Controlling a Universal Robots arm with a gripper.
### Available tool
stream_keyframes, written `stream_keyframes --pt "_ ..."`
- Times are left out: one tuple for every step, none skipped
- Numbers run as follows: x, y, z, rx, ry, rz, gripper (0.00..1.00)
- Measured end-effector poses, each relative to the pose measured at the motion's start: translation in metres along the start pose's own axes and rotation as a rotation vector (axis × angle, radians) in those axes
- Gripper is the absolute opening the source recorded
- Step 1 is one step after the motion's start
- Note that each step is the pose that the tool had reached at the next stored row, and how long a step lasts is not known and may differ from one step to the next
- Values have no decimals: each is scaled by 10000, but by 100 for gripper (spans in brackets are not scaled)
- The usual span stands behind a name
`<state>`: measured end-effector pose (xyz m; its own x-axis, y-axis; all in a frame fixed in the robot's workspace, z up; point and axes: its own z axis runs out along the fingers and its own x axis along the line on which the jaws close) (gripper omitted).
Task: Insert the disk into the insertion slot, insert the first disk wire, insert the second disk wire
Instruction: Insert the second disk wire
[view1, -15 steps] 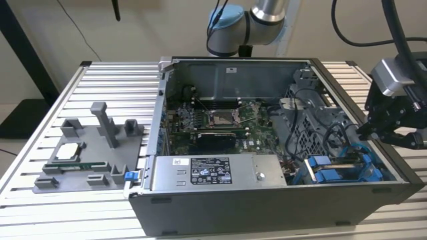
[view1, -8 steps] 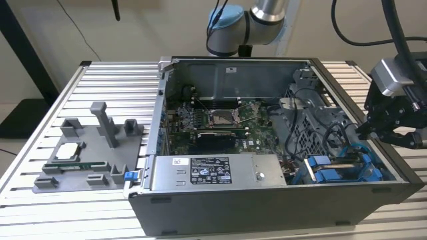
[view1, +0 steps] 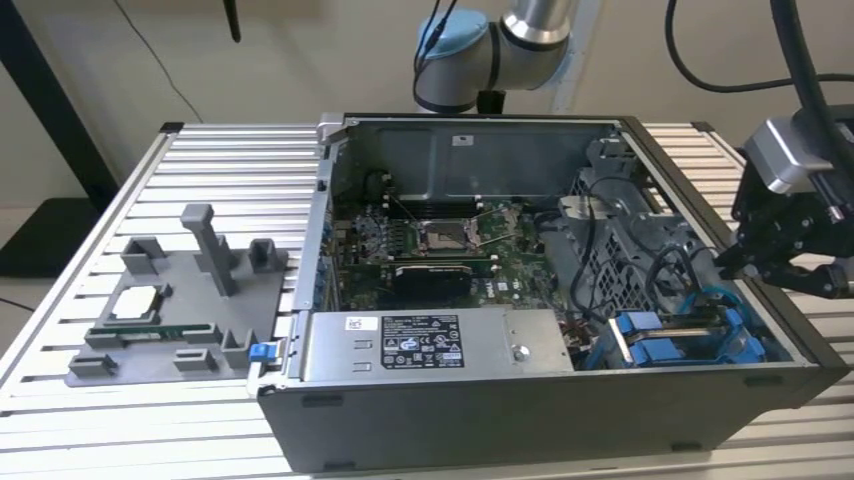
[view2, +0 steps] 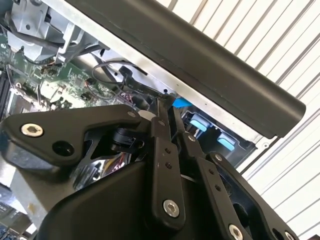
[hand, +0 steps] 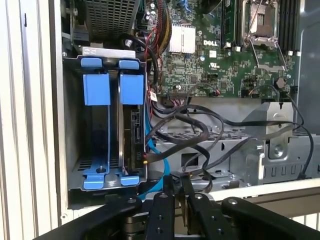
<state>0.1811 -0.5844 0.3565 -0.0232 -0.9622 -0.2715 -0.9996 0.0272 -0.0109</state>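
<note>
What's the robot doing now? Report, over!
Gripper shut, close to the slot. Disk sits in the slot, blue carrier on. Blue wire and black wires crowd beside it.

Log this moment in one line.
black gripper: shut, above grey computer case edge | disk in blue plastic carrier: inside grey metal drive bay

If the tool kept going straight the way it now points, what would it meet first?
Most likely the black cables just ahead of the tool, beside the insertion slot in the first wrist view, with a blue cable close alongside. Depth is unclear, so which comes first is uncertain.
</note>
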Motion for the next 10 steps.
stream_keyframes --pt "0 -2 3 11 -3 -3 100" --pt "3 -4 9 23 -3 -7 100" --pt "5 -5 18 31 -2 -11 100" --pt "7 -9 26 34 -2 -15 100" --pt "9 -11 34 37 -4 -16 100" --pt "11 -13 42 42 -6 -16 100" --pt "13 -14 48 48 -8 -16 100" --pt "15 -14 53 51 -9 -17 100" --pt "15 -15 55 51 -8 -17 100" --pt "15 -16 56 52 -9 -19 100"
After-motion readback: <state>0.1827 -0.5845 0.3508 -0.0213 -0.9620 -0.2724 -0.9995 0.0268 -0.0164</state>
